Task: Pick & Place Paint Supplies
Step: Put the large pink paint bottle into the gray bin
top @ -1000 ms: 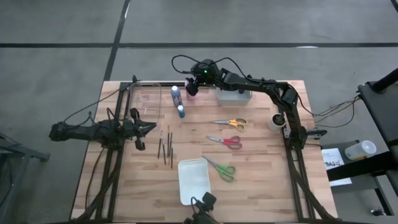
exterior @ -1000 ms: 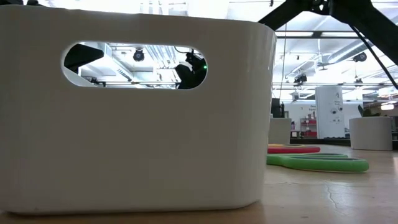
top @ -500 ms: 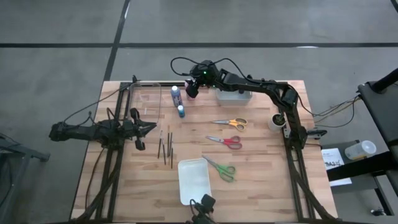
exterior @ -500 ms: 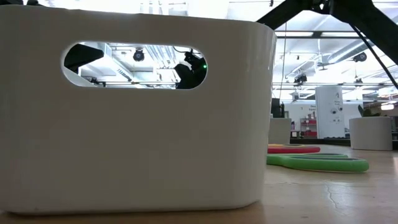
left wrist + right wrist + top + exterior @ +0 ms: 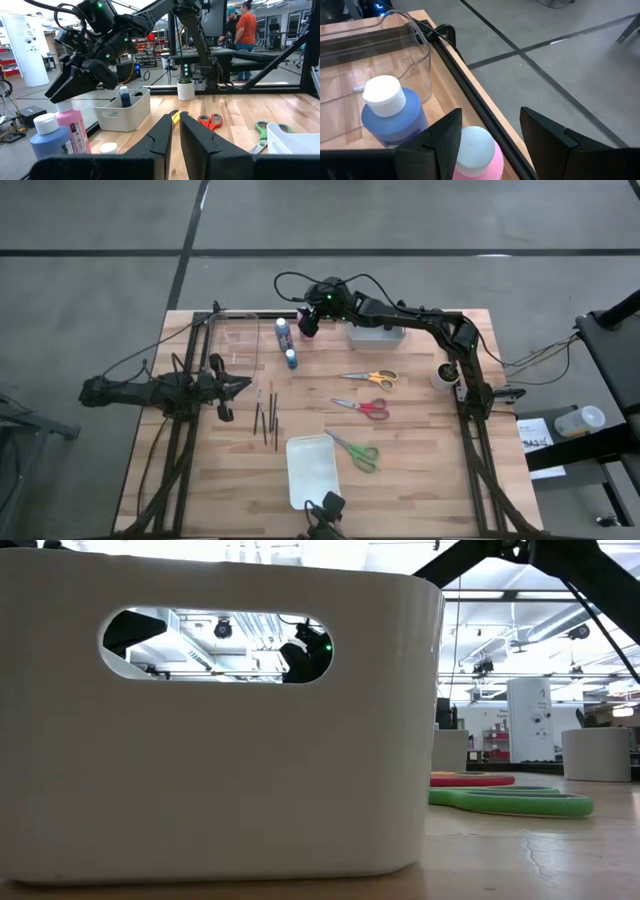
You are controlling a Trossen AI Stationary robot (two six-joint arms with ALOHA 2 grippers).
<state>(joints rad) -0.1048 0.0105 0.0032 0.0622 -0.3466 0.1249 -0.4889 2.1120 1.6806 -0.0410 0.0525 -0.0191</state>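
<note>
- Tall pink bottle (image 5: 474, 150) standing upright at the far side of the desk (image 5: 420, 470), white cap up, just beside the blue bottle (image 5: 392, 117).
- Right gripper (image 5: 490, 132) poised over the pink bottle, fingers spread to either side of its cap; contact with the cap impossible to tell.
- Blue bottle close to a clear bin (image 5: 370, 60) near the desk's far left corner.
- Small white-capped bottle (image 5: 291, 359) just in front of the blue one.
- White caddy (image 5: 122, 112) further right along the far edge, white-capped dark bottle (image 5: 124, 96) inside.
- Orange scissors (image 5: 370, 378), red scissors (image 5: 364, 407) and green scissors (image 5: 357, 452) lying mid-desk, apart from each other.
- Thin dark brushes (image 5: 266, 416) lying side by side, left of the scissors.
- White tray (image 5: 310, 470) at the near edge.
- Left gripper (image 5: 176, 131) well above the desk's left side, pressed nearly together, holding nothing.
</note>
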